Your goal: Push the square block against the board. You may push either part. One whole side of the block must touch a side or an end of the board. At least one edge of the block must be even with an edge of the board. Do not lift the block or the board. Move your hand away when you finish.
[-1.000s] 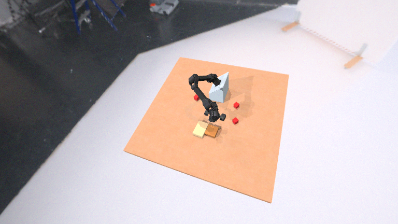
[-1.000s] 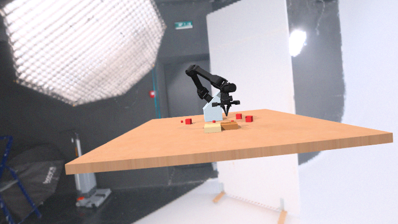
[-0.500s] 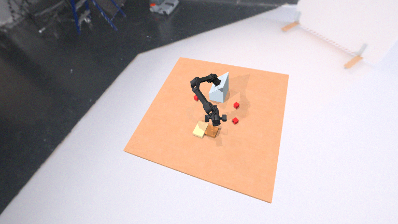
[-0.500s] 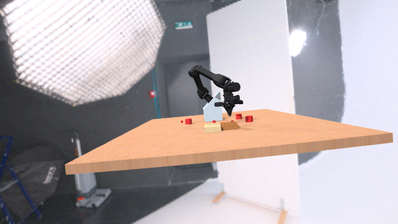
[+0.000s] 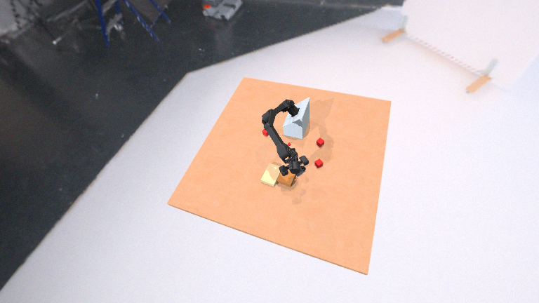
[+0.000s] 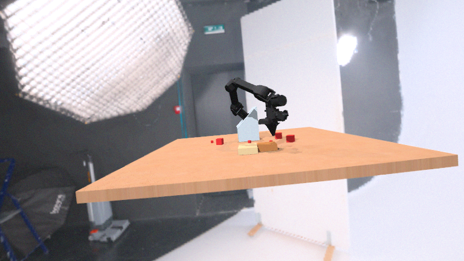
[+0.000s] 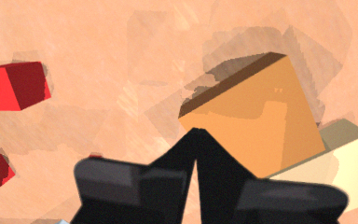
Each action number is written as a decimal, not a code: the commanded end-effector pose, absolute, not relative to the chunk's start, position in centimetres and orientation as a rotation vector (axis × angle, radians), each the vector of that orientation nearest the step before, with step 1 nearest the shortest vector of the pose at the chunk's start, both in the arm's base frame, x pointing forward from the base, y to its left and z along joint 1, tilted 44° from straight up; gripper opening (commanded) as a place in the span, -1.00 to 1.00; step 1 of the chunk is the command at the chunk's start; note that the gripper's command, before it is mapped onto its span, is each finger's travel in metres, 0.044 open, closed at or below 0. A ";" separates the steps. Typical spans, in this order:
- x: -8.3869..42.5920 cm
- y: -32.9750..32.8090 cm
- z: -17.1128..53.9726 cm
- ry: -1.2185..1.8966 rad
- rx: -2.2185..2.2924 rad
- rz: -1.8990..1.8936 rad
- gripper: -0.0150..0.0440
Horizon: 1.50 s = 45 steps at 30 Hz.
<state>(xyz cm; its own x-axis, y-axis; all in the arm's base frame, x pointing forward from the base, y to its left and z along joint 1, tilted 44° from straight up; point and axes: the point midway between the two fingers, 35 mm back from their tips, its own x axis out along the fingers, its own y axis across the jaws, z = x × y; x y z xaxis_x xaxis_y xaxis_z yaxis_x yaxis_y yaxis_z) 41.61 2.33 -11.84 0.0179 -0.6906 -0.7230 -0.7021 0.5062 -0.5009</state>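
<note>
The orange square block [image 5: 286,179] [image 6: 267,147] [image 7: 252,131] lies flat on the table. The pale yellow board [image 5: 270,174] [image 6: 248,148] [image 7: 342,173] lies flat beside it, with one side along the block's side; they look touching, with a thin dark seam in the wrist view. The board reaches a little past the block at the end nearer the top and exterior views. Whether their edges are even at the other end is hidden by the gripper. My gripper [image 6: 273,134] [image 7: 198,133] is shut and empty, raised above the table beyond the block, clear of both parts.
A pale blue slanted block [image 5: 295,127] [image 6: 248,132] stands by the arm's base. Red cubes [image 5: 320,142] [image 6: 290,138] [image 7: 33,85] and smaller red pieces lie around on the wooden table top [image 5: 238,204] [image 6: 171,169]. One cube [image 5: 318,163] is right of the gripper.
</note>
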 end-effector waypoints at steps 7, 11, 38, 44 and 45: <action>43.4 3.3 -12.9 1.733 -1.425 0.296 -0.49; 44.1 3.6 -13.3 1.742 -1.521 0.421 -0.49; 45.3 0.1 -17.7 1.744 -1.674 0.630 -0.49; 45.2 -0.4 -17.2 1.744 -1.674 0.630 -0.49; 45.2 -0.5 -17.1 1.744 -1.674 0.630 -0.49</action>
<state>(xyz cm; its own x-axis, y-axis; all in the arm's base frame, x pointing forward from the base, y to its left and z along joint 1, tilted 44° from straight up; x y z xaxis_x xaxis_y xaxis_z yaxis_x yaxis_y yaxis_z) 45.20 -0.14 -17.49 0.0076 -0.6893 -0.7244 -0.9936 0.0764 -0.0831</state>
